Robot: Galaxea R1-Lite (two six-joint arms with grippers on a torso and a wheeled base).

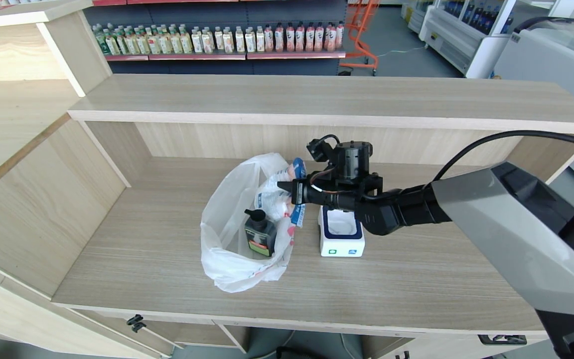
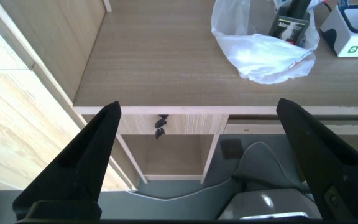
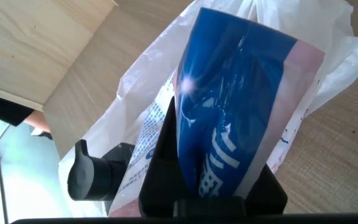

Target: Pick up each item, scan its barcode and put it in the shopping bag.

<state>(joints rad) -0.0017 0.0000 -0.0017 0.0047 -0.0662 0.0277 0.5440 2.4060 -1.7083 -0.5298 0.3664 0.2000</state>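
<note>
The right gripper [image 1: 291, 191] is clamped on a blue packet [image 3: 235, 106] over the far right rim of the white shopping bag [image 1: 224, 227], mid-counter. A pump bottle [image 1: 259, 234] stands inside the bag. The left gripper [image 2: 197, 112] hangs with jaws apart, off the counter's near edge.

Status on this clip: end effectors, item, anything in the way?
Right end effector shut on blue pouch, over shopping bag. Left end effector open. Pump bottle already bagged.

I log scanner [image 1: 342, 244] rear under right arm [image 1: 401, 209], centre frame, blue pouch [image 1: 298, 168] mostly behind right gripper [image 1: 286, 187], pump bottle [image 2: 289, 28] head in full view.
</note>
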